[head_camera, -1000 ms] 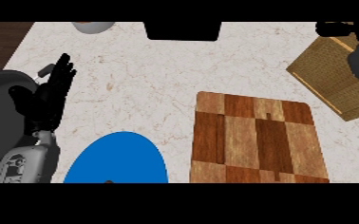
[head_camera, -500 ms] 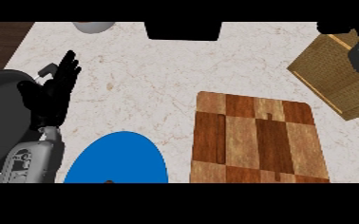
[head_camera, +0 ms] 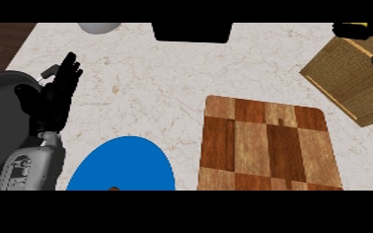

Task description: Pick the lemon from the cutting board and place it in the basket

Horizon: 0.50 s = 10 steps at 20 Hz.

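Wooden cutting board point(head_camera: 270, 145) lies bare; a yellow sliver, likely the lemon point(head_camera: 358, 25), now sits higher by the basket point(head_camera: 342, 76), under the dark right hand point(head_camera: 350, 30) (grip unclear). Left hand point(head_camera: 55, 96) rests open

On the counter sit one wooden cutting board point(head_camera: 270, 145), one woven basket point(head_camera: 341, 76) and one blue plate point(head_camera: 124, 165). One black hand point(head_camera: 55, 98) shows at the left. Near the far edge are one grey round object point(head_camera: 98, 27) and one black box point(head_camera: 193, 32).
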{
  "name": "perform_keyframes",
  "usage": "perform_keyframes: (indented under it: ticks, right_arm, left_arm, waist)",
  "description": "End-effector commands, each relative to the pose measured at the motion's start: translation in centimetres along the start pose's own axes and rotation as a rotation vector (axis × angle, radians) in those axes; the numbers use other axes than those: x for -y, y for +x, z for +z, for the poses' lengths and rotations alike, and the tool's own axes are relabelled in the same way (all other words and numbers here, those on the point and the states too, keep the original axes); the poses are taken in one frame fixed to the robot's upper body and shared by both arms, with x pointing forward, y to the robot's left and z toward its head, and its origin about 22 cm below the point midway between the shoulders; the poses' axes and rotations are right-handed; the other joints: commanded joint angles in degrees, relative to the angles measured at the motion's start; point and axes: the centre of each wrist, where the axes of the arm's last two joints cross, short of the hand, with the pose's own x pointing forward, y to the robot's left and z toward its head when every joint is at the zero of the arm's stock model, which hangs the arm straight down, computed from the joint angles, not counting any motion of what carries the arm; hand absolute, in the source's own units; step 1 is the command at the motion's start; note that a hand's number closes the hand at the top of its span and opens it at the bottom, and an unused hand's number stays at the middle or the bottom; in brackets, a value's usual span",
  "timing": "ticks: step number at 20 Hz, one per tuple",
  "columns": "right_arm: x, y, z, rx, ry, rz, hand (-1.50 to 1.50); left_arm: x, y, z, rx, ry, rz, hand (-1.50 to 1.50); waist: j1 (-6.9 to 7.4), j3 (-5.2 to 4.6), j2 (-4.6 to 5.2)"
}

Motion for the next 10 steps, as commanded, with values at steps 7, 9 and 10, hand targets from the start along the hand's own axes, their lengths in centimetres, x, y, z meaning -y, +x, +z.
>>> perform_keyframes:
  ticks: [7,9,10]
  right_arm:
    - [-1.9,-3.4,0.4,-0.037,0.01,0.041,1.5]
    - [-1.8,-2.6,0.4,-0.031,0.036,0.085,1.5]
    - [-1.9,-2.0,0.5,-0.042,0.048,0.111,1.5]
  left_arm:
    - [-0.7,0.0,0.3,0.005,-0.008,-0.005,0.0]
    - [0.1,1.3,-0.5,0.01,-0.009,0.012,0.0]
    - [1.2,-0.6,0.3,0.002,-0.01,0.013,0.0]
  waist:
    - [0.65,0.47,0.76]
    - [0.17,0.44,0.59]
    - [0.2,0.42,0.61]
